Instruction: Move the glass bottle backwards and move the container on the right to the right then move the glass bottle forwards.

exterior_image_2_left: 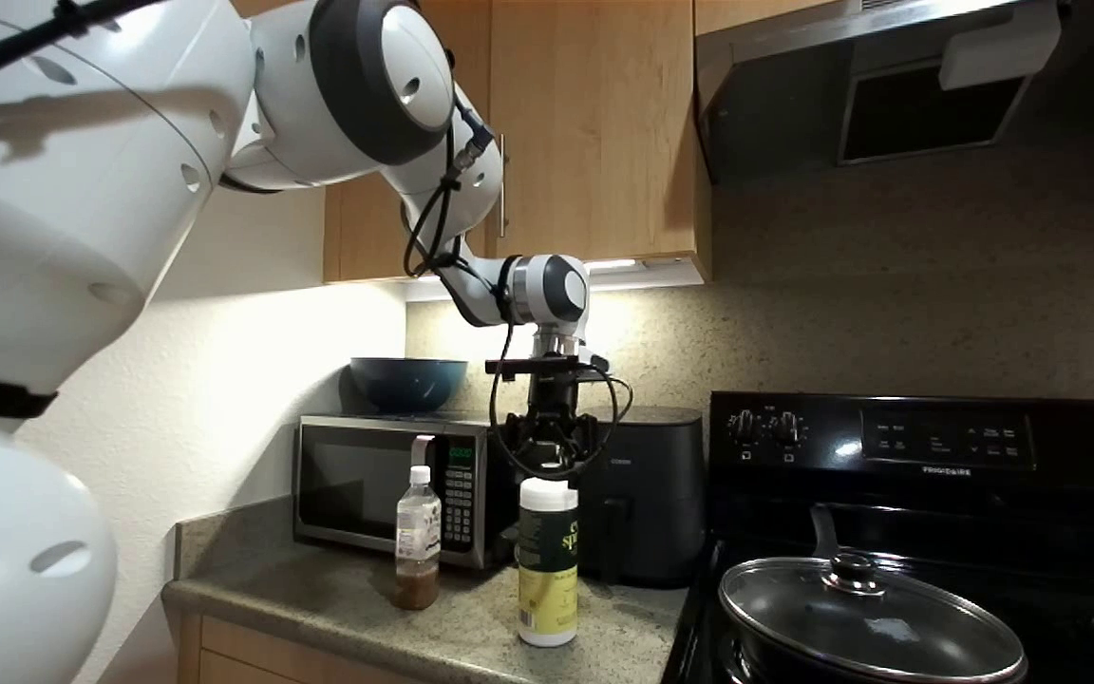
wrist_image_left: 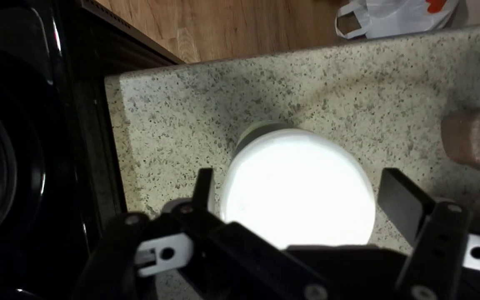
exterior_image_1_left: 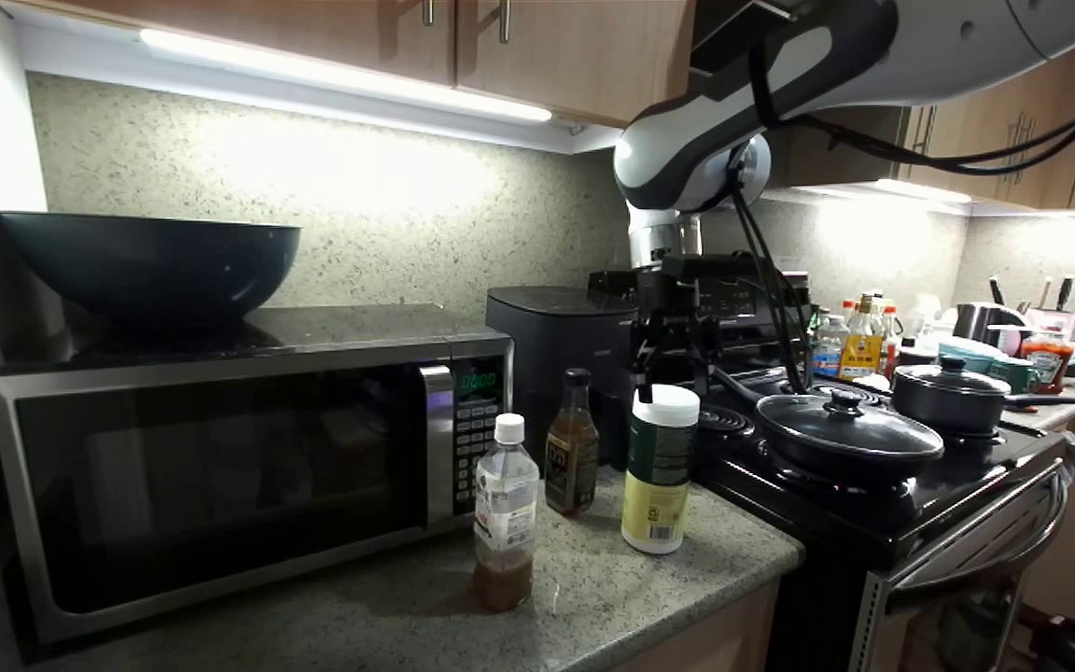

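The jar [exterior_image_1_left: 657, 481] stands upright on the counter [exterior_image_1_left: 612, 602], near its front edge, with a strip of stone between it and the stove [exterior_image_1_left: 929, 502] on the right. We have the hand [wrist_image_left: 298, 189] over it, spread, its fingers [wrist_image_left: 400, 208] on either side of the lid [exterior_image_2_left: 548, 496]; we can't be sure whether either one touches.

We judge the step in hand to be the jar's move to the right. To do it well, we should centre on the lid, get low enough to press its sides rather than its rim, and squeeze evenly. Gripped only at the top, the jar may tip if dragged, so a slight lift seems safer, ending short of the stove. The dark bottle [exterior_image_1_left: 573, 453] stands farther back, apart from the jar, near the air fryer [exterior_image_2_left: 642, 494].

The counter is speckled and looks hard and smooth; past its edge we see wood floor [wrist_image_left: 227, 25]. To the left are the clear bottle [exterior_image_1_left: 505, 537] and the microwave [exterior_image_1_left: 220, 476], with a bowl [exterior_image_1_left: 155, 266] on top; rightward, a lidded pan [exterior_image_2_left: 870, 622] sits on the stove.
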